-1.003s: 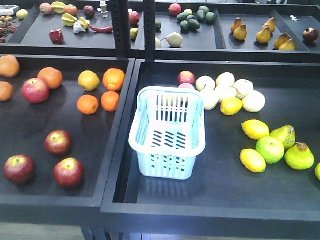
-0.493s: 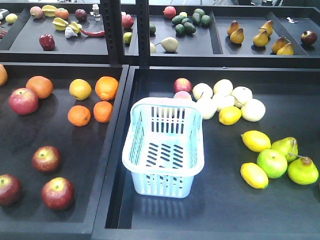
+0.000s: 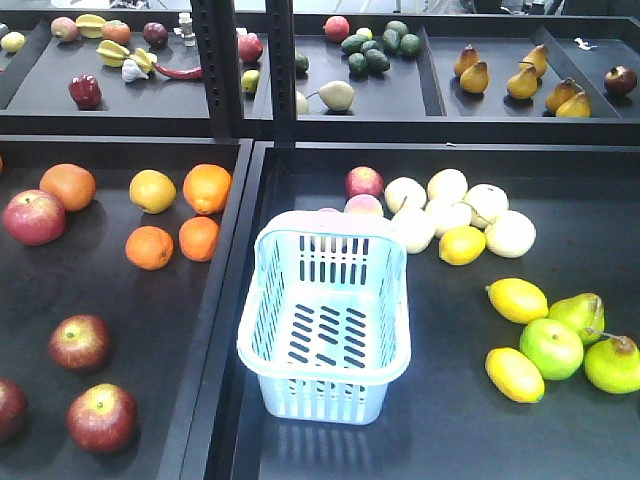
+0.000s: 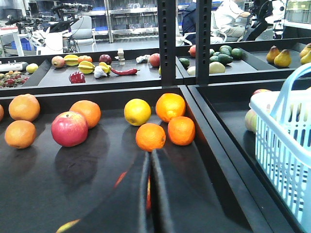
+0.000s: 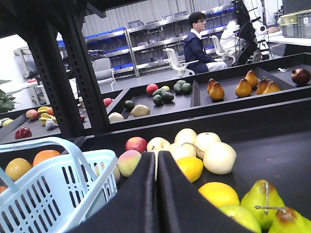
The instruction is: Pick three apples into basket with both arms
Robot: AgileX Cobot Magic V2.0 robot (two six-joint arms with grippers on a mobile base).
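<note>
Three apples (image 3: 80, 342) and basket (image 3: 322, 398) sit in neighbouring trays.
The apples lie in the left tray's (image 3: 120, 290) near corner; the basket stands in the right tray (image 3: 450, 400). Left gripper (image 4: 149, 155) and right gripper (image 5: 156, 155) each have jaws pressed together, gripping nothing.

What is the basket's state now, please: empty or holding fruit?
Empty. In the front view the basket shows a bare slotted floor; the three dark red apples lie in the left tray.

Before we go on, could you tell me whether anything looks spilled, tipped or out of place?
Nothing stands out: the basket stands upright and empty, and the apples lie loose in the left tray.
</note>
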